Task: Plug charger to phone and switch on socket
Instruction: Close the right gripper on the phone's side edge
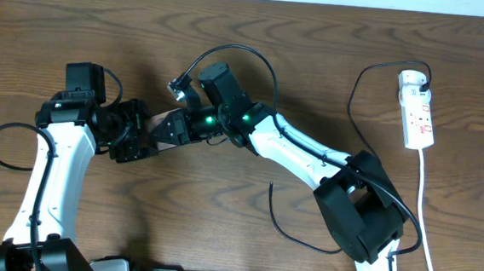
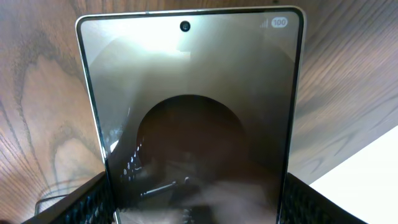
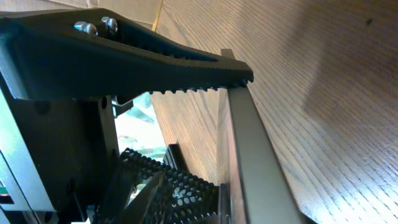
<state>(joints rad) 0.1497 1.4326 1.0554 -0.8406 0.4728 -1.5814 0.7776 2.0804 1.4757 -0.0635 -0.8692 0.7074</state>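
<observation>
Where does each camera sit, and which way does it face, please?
Overhead: above the table, facing straight down; shows left arm, right arm, phone, socket and charger.
Left wrist: on the left arm, facing along the left tool onto the phone's screen; its pads show in both lower corners.
Right wrist: on the right arm, facing along one finger, whose tip is at the phone's edge, with tabletop beyond.
Shared: all three show phone and table.

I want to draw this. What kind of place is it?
Probably a robotics lab bench: a left arm and right arm at a wooden table, with a phone and a white power strip.
</observation>
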